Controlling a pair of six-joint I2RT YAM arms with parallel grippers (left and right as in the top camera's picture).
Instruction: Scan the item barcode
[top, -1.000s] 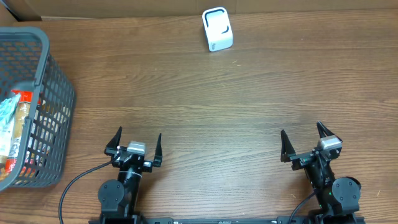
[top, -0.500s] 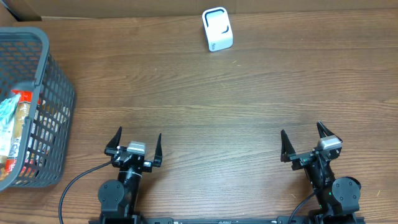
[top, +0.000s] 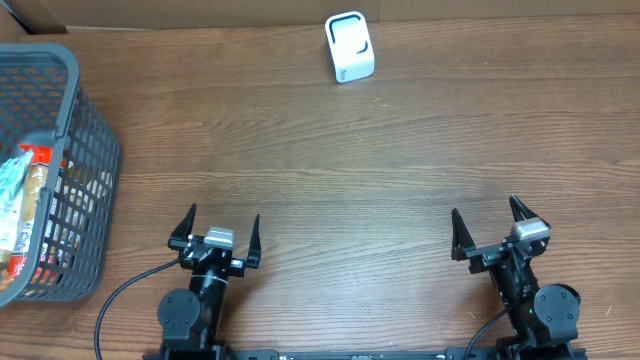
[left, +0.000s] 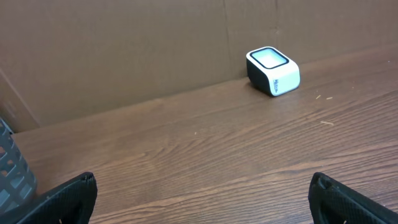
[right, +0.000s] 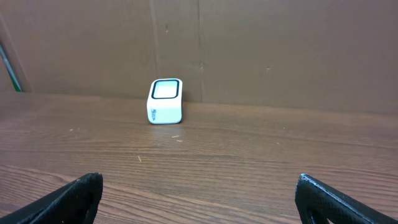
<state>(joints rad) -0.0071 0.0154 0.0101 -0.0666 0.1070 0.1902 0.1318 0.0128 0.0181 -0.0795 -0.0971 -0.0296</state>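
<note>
From my seat I see both arms parked at the near edge of the table (top: 330, 170), one toward each near corner. The left gripper (top: 223, 220) stands with its jaws spread wide and nothing between them; in its wrist view the two black fingers (left: 65, 199) sit at the bottom corners with bare wood between. The right gripper (top: 485, 215) is just as wide and holds nothing, its fingers (right: 68, 199) framing empty tabletop in the same way.

The scanner (top: 350, 47), a small white box with a dark-rimmed window on top, sits at the far edge of the table, a little right of the middle, well apart from both grippers. Both wrist cameras show it against a brown cardboard wall (left: 124, 56) that runs along that far edge.

The packaged items (top: 25, 185) are in the grey mesh basket (top: 90, 170) at the left edge of the table, partly cut off by the overhead view. I can make out a red-topped pack and a pale crinkled wrapper among them, but no barcode. The basket lies off to the left of the left gripper, not touching it.
</note>
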